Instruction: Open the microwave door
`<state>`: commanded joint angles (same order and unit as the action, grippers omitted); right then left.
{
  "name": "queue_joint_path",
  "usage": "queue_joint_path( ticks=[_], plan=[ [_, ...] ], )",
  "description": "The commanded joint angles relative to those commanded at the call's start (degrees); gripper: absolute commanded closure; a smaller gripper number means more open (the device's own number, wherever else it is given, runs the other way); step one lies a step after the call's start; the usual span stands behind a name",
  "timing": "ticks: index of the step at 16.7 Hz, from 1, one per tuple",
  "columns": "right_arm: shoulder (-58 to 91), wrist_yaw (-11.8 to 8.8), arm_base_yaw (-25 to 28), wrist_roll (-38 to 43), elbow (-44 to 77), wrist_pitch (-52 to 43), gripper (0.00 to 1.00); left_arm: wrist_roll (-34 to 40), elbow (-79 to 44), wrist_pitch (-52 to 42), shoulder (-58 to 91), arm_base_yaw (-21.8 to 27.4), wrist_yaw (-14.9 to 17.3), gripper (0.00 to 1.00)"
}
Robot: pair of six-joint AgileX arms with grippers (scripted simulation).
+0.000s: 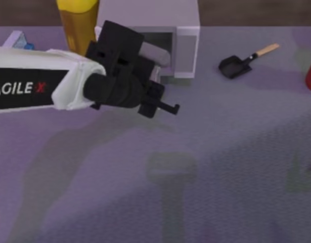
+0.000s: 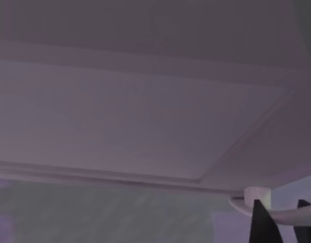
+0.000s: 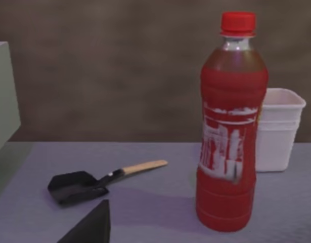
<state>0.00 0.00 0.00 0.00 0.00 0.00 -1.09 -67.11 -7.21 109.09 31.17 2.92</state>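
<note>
Purple-grey cloth-textured tabletop [image 1: 221,167] filled the top view, with a dark brown strip behind it. One light grey boxy microwave [image 1: 160,17] stood at the table's far edge, left of centre. Its narrow plain control panel strip [image 1: 186,53] faced front, on the box's right. The microwave door [image 1: 155,54], a flat pale panel with a translucent grey window, was swung partway out from the cavity, and a dark opening showed beside the strip.

Left arm, white shell with black wrist, reached in from the left across the microwave front. The left gripper [image 1: 165,104] sat just in front of the microwave, at the door. In the left wrist view the door panel [image 2: 135,121] filled nearly the whole frame, very close. Two dark fingertips [image 2: 261,225] stood either side of a pale rounded handle [image 2: 259,200] at the door's edge. Could not tell whether they actually clamped it.

Right arm: only a dark finger corner [image 3: 92,225] showed in its own wrist view; state could not be told.

Other items, one each:
- tall yellow container [image 1: 77,23], touching or just left of the microwave
- small black dustpan with wooden handle [image 1: 241,63], right of the microwave
- red plastic bottle with red cap [image 3: 231,126], further right
- white square tub [image 3: 277,129], behind the bottle
</note>
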Motion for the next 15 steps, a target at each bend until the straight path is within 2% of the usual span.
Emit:
queue_joint_path(
  ticks=[9, 15],
  plan=[
    [0.0, 0.0, 0.0, 0.0, 0.0, 0.0, 0.00, 0.0, 0.0, 0.0, 0.0, 0.0, 0.0, 1.00],
    [0.0, 0.0, 0.0, 0.0, 0.0, 0.0, 0.00, -2.2, 1.1, 0.2, -1.0, -0.7, 2.1, 1.00]
  ],
)
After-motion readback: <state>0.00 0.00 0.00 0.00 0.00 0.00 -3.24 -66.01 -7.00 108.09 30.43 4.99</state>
